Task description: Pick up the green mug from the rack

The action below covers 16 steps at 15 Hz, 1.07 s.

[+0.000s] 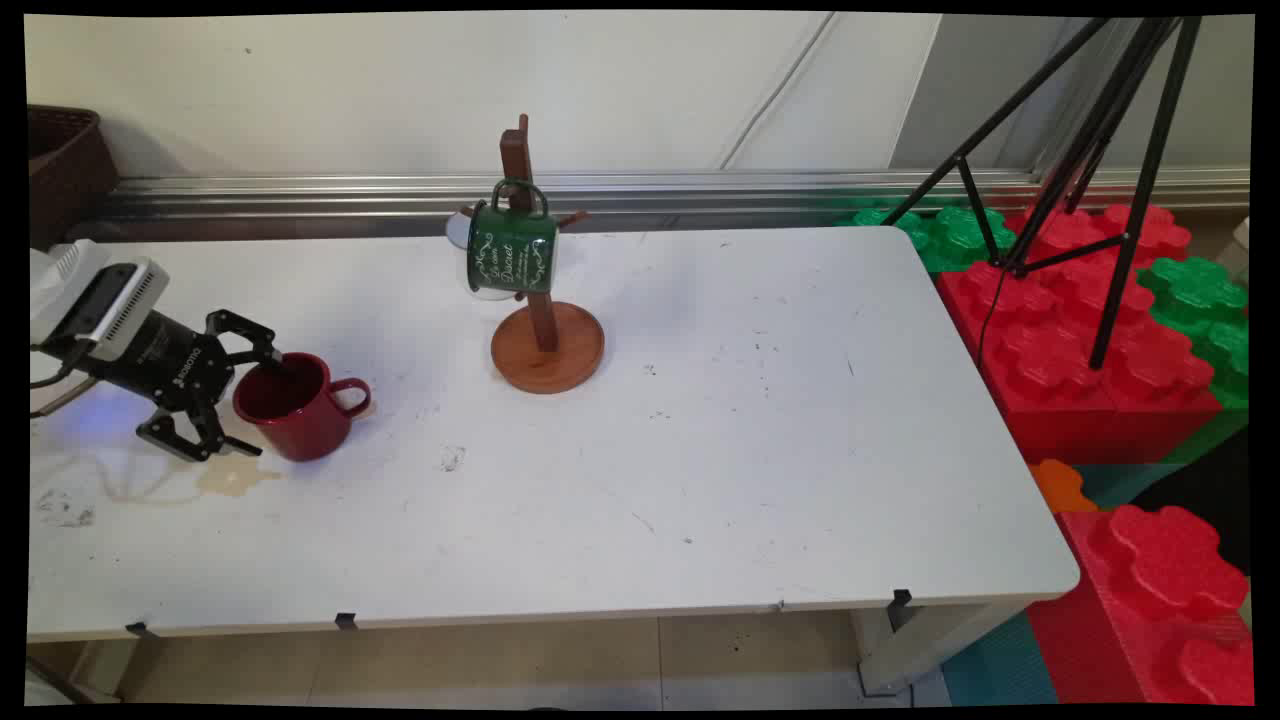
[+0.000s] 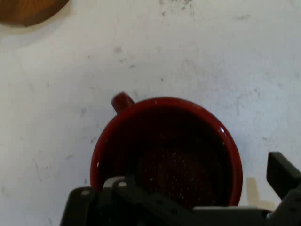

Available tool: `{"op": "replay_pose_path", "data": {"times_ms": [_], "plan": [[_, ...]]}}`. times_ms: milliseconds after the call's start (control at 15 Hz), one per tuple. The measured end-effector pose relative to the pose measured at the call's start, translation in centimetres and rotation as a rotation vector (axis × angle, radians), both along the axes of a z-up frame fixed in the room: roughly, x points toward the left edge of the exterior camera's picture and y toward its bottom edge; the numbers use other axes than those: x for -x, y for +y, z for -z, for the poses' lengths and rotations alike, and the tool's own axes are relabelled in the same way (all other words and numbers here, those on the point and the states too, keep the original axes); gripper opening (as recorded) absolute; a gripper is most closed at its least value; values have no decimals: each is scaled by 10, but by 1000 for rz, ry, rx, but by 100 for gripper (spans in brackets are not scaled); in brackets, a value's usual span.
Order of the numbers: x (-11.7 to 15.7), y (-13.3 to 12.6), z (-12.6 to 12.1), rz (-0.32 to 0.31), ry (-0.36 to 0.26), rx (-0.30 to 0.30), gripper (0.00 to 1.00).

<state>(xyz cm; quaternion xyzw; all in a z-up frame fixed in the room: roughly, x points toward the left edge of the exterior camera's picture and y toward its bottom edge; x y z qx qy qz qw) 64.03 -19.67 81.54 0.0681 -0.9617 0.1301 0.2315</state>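
Red mug (image 1: 298,406) rim betw. wide-open claw (image 1: 243,402) fingers.

Even, soft indoor light falls on the white bench (image 1: 700,450), and the shadows beneath the red mug (image 1: 300,405) and the wooden stand (image 1: 547,345) are faint. The hand view is slightly soft, its dark pincer (image 2: 188,207) blurred at the bottom edge.

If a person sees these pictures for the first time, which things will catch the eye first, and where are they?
The black gripper at the table's left side stands open at the rim of a red mug, one finger over the mug's mouth and one outside its wall. Near the far edge, a green enamel mug with white lettering hangs on a wooden mug tree. To the right of the white table, large red and green toy blocks are stacked under a black tripod.
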Motion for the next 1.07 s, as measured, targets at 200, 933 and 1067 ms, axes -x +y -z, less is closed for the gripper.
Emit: {"op": "replay_pose_path", "data": {"times_ms": [200, 933, 1067], "plan": [[-1, 1, -5, -3, 16, -1, 100], [-22, 13, -41, -82, 172, -42, 100], [-26, 14, -49, -111, 215, -51, 100]]}}
